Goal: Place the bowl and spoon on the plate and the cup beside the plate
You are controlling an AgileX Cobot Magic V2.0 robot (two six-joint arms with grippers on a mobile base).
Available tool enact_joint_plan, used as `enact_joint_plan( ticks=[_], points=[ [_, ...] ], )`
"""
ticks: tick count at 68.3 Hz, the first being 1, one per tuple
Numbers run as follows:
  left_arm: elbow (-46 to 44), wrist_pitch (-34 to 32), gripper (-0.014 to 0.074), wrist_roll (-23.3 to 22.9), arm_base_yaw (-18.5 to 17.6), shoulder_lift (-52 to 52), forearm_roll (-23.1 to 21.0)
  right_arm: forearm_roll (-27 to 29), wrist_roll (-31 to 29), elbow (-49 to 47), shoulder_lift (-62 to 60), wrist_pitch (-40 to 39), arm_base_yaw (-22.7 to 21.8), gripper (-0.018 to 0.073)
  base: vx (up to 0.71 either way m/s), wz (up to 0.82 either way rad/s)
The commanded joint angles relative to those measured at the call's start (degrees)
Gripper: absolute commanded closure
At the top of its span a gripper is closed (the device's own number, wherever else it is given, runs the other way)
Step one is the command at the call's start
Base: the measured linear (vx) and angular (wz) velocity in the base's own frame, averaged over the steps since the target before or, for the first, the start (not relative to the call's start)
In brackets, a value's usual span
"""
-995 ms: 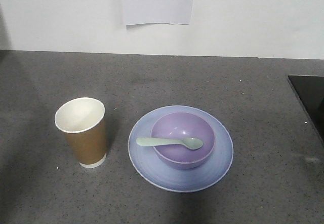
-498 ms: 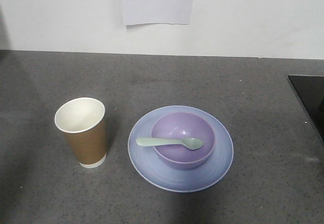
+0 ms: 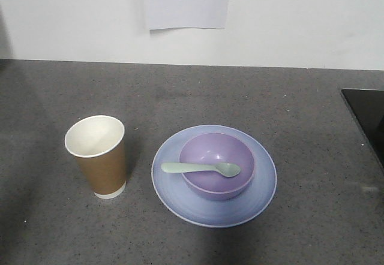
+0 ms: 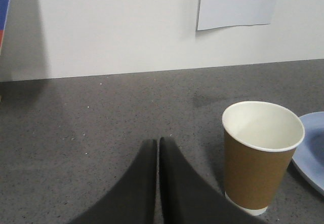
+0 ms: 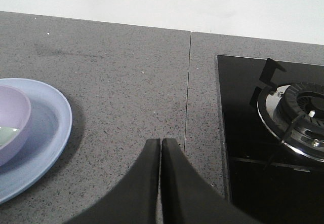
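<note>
The lavender bowl (image 3: 216,165) stands on the pale blue plate (image 3: 180,202), and the mint-green spoon (image 3: 200,168) lies across the bowl with its handle over the left rim. To the plate's left stands the brown paper cup (image 3: 98,155), upright, apart from the plate. My left gripper (image 4: 158,142) is shut and holds nothing, left of the cup (image 4: 259,155). My right gripper (image 5: 161,141) is shut on nothing too, right of the plate (image 5: 48,133) and bowl (image 5: 11,120). Neither gripper shows in the front view.
A black glass hob (image 5: 253,143) with a gas burner (image 5: 299,112) lies right of my right gripper, its corner (image 3: 367,115) at the front view's right edge. A white wall with a paper sheet (image 3: 186,2) bounds the grey counter (image 3: 198,91) at the back.
</note>
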Motion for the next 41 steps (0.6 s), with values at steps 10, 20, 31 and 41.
enact_joint_plan(
  ticks=[10,20,31,41],
  points=[
    [-1.4,-4.5,0.0604,-0.3,-0.2,0.7,0.2,0.0,-0.5,-1.4,0.3,-4.2,-0.5,0.057,0.0,0.0],
    [-1.4,-4.5,0.0604,-0.3,-0.2,0.7,0.2,0.0,-0.5,-1.4,0.3,-4.2,-0.5,0.057,0.0,0.0],
    [-1.2,-4.8,0.0604,-0.2,-0.2,0.7,0.2,0.0,-0.5,-1.4,0.3,-4.2,-0.5,0.057,0.0,0.0],
    [4.0,-10.7,0.0604,0.2,-0.2,-1.7,-1.0,0.0,-0.5,-1.4,0.3,-4.2,-0.5,0.057,0.0,0.0]
  ],
)
